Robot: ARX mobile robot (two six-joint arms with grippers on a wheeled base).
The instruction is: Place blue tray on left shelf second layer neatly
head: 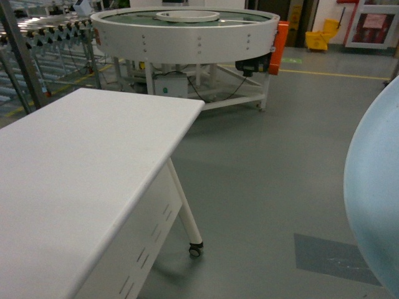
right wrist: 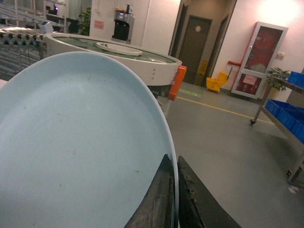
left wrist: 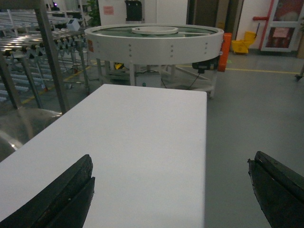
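The pale blue tray [right wrist: 76, 147] fills the left of the right wrist view, held up on edge. My right gripper [right wrist: 174, 164] is shut on its rim, one dark finger on each side. In the head view the same blue tray [head: 377, 199] shows as a curved pale slab at the right edge; the gripper itself is out of that view. My left gripper [left wrist: 171, 175] is open above the white table [left wrist: 142, 142], its two dark fingers [left wrist: 61, 199] far apart with nothing between them. The left shelf's second layer is out of view.
A round white conveyor turntable [head: 187, 31] on a frame stands ahead. Steel roller racks [head: 43, 31] run along the far left. The white table [head: 75, 174] has a castor leg [head: 195, 249]. A yellow mop bucket [head: 323, 34] and blue crates [right wrist: 289, 111] stand farther off.
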